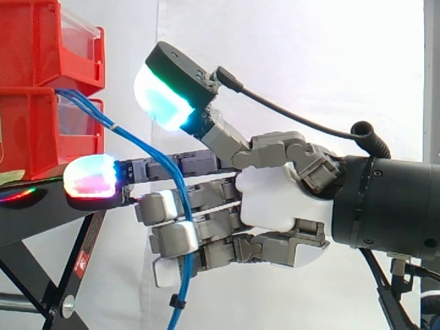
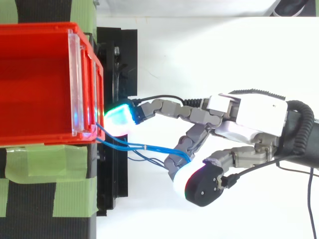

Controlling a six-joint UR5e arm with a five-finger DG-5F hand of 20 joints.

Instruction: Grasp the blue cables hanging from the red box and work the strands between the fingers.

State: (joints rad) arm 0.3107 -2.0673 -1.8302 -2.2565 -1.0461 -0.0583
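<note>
A bundle of thin blue cables [image 1: 148,148] comes out of the lower red bin [image 1: 34,130] and slopes down to the right, then hangs straight down. My hand [image 1: 275,199] comes in from the right at bin height. One finger stretches towards the bin, its glowing pad [image 1: 93,177] just above the stand. The thumb pad [image 1: 161,96] is lifted above the cables. The lower fingers are bent, and the strands run down between their white tips. From above, the blue cables [image 2: 144,147] lead from the bin's front to a curled finger of the hand [image 2: 254,114].
Two red bins are stacked, the upper one [image 1: 34,41] above the lower, on a black stand [image 1: 41,213]. Green tape [image 2: 45,164] covers the stand beside the bin [image 2: 50,30]. A black tie [image 1: 177,301] binds the hanging strands. A white curtain lies behind.
</note>
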